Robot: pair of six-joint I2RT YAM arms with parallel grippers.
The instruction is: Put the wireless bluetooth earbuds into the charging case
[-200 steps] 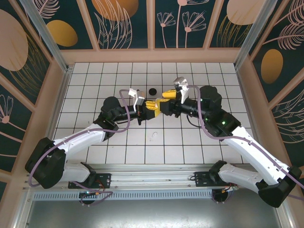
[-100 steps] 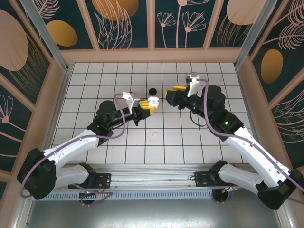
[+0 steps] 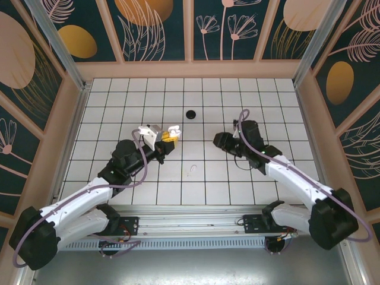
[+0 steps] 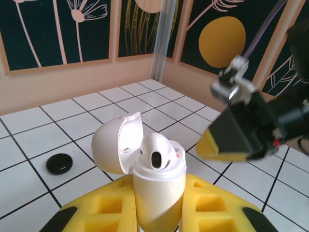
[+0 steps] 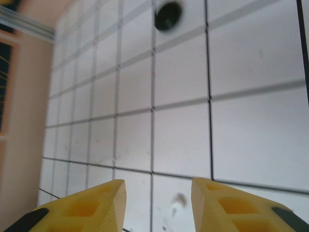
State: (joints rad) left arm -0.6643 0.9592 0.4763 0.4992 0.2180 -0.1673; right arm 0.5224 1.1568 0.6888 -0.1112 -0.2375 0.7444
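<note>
- Left of centre in the top view, the left gripper (image 3: 168, 135) is clamped on the open charging case (image 4: 157, 193). A white earbud (image 4: 155, 151) stands high in its socket, seemingly not fully seated, so a tilt or jolt could spill it.
- Lower centre, a second white earbud (image 3: 193, 171) lies loose on a tile. It is tiny and curved, and may skid or flip under a pinch.
- Right of centre, the right gripper (image 5: 158, 193) hangs empty with its fingers apart. A misaligned insertion could twist the case in the other grip.
</note>
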